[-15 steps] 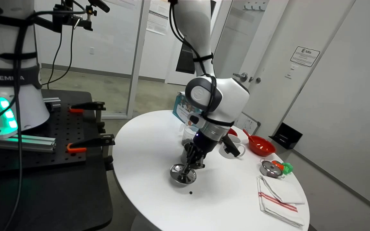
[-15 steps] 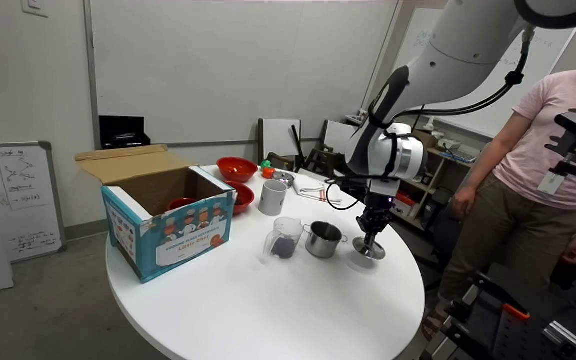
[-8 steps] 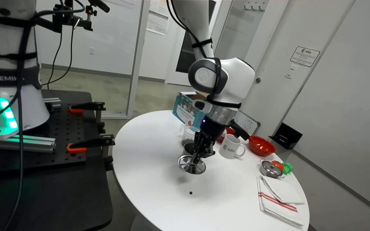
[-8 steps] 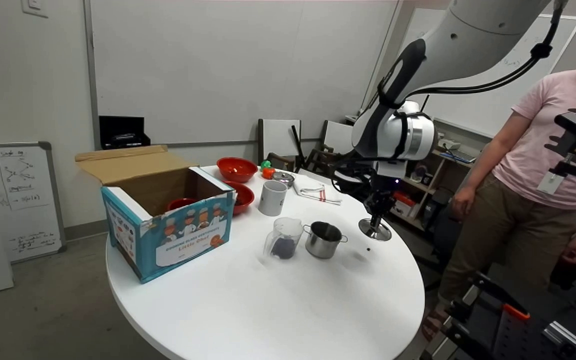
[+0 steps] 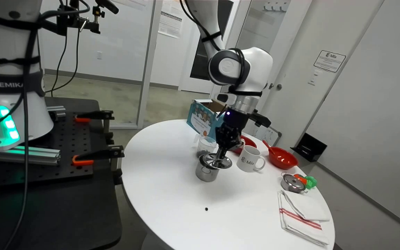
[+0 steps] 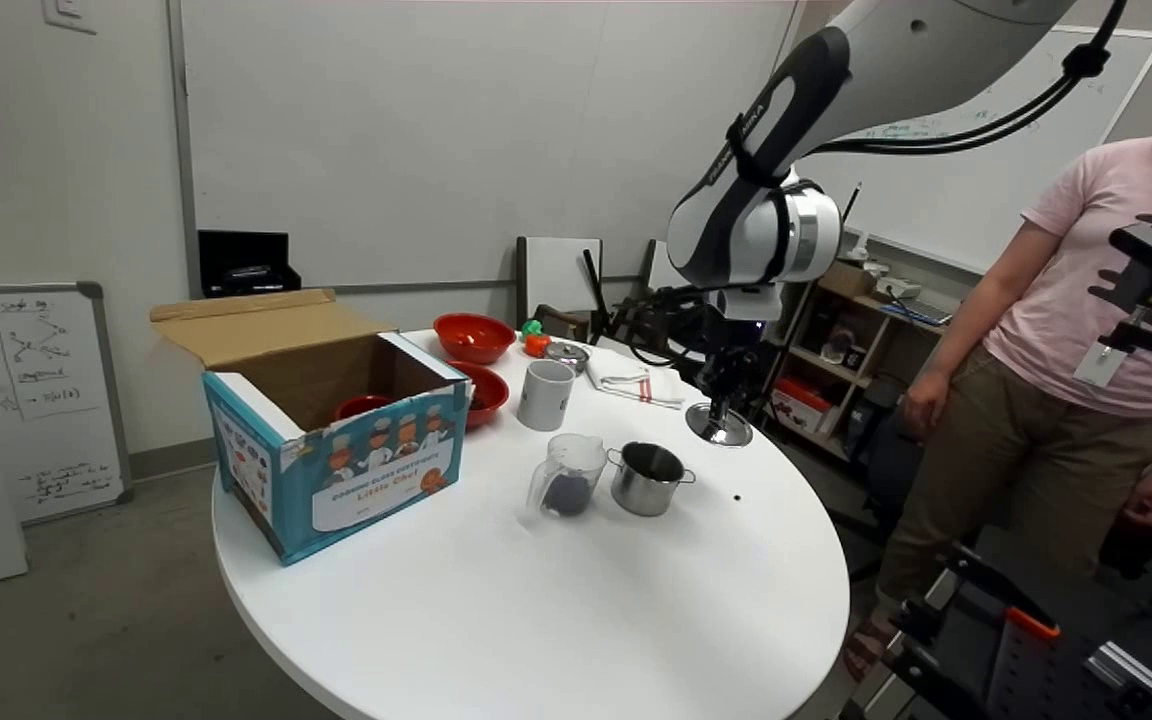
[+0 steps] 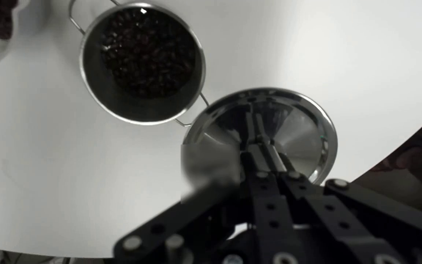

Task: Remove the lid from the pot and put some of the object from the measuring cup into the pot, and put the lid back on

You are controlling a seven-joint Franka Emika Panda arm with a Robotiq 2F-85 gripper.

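Gripping the lid (image 7: pixel 299 143) in the end effector (image 7: pixel 263 147), likely re-covering: move level to the pot (image 7: pixel 123 102) (ahead-left of that grip, wrist view), centre, lower gently.

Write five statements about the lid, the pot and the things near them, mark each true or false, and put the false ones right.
1. The fingers hold the lid near its middle. True.
2. The measuring cup stands beside the pot. True.
3. The lid covers the pot. False: the lid is held off to one side, and the pot stands open.
4. The white mug stands upright on the table. True.
5. The pot is empty. False: in the wrist view, dark bean-like pieces lie inside the pot.
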